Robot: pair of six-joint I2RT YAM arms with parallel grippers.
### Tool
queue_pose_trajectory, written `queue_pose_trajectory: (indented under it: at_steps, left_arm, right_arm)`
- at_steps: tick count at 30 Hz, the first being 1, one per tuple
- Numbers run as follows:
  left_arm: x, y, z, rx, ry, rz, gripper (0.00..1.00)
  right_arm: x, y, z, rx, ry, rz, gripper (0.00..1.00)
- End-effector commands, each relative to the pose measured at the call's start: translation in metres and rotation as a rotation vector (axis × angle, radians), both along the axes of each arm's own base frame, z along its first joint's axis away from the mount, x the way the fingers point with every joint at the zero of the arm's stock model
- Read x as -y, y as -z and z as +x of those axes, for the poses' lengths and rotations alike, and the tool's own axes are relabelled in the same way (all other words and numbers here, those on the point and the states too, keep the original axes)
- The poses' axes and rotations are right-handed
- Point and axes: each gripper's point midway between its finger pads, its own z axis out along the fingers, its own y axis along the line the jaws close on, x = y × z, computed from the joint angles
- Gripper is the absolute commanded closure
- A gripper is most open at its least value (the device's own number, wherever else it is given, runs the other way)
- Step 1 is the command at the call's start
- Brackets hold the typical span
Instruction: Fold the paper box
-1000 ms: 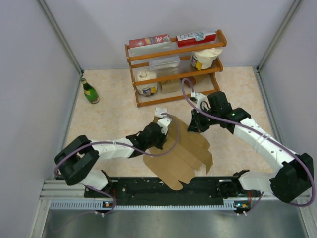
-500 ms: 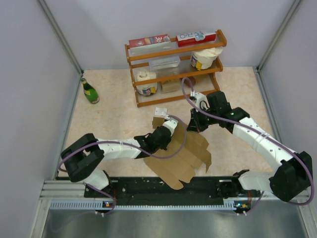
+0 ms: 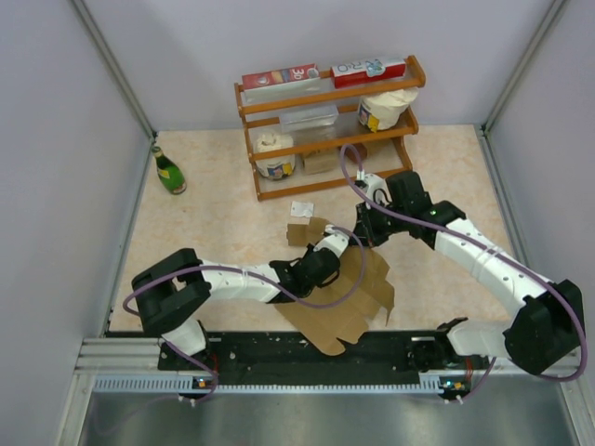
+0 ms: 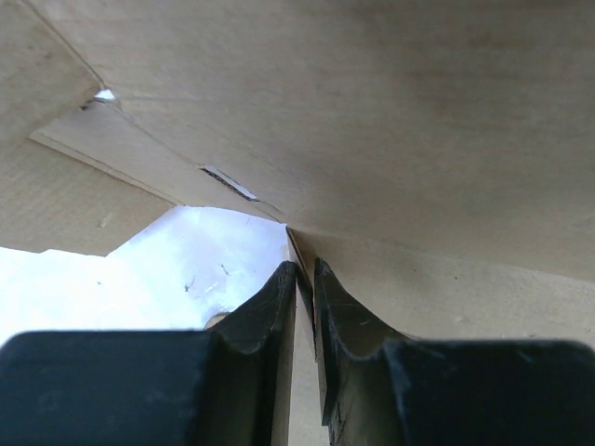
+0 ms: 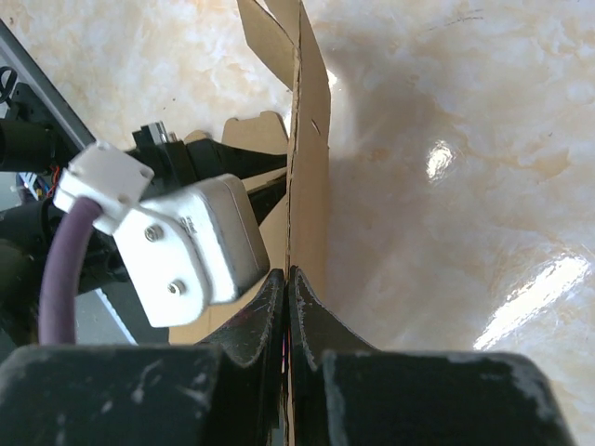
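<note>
One paper box [image 3: 349,307]; left gripper [image 4: 305,271], right gripper [image 5: 286,275] both pinch it.

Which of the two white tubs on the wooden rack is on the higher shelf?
The wide tub at the rack's right end; the narrower jar stands one shelf lower.

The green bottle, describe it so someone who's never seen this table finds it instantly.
Find the wooden rack at the back of the table. Left of it, by the side wall, the green bottle sits alone. It is the only dark green thing.
</note>
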Motion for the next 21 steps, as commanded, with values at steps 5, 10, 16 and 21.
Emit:
queue_pose_trajectory:
  at_steps: [5,10,16,21]
  left_arm:
    - [0.0120,-0.0077,0.0010,0.040,-0.041,-0.003,0.83]
    - [0.0097,-0.0089,0.0013,0.055,-0.060,0.011,0.87]
    - [0.0111,-0.0092,0.0000,0.053,-0.063,0.013,0.91]
    - [0.0132,-0.0100,-0.0009,0.050,-0.065,0.002,1.00]
  right_arm:
    - [-0.0106,-0.0056,0.0026,0.019,-0.020,0.045,1.00]
    - [-0.0112,-0.0046,0.0035,0.016,-0.020,0.047,1.00]
    - [-0.0121,-0.0044,0.0036,0.012,-0.022,0.049,1.00]
    - [-0.0125,-0.0049,0.0035,0.015,-0.025,0.050,1.00]
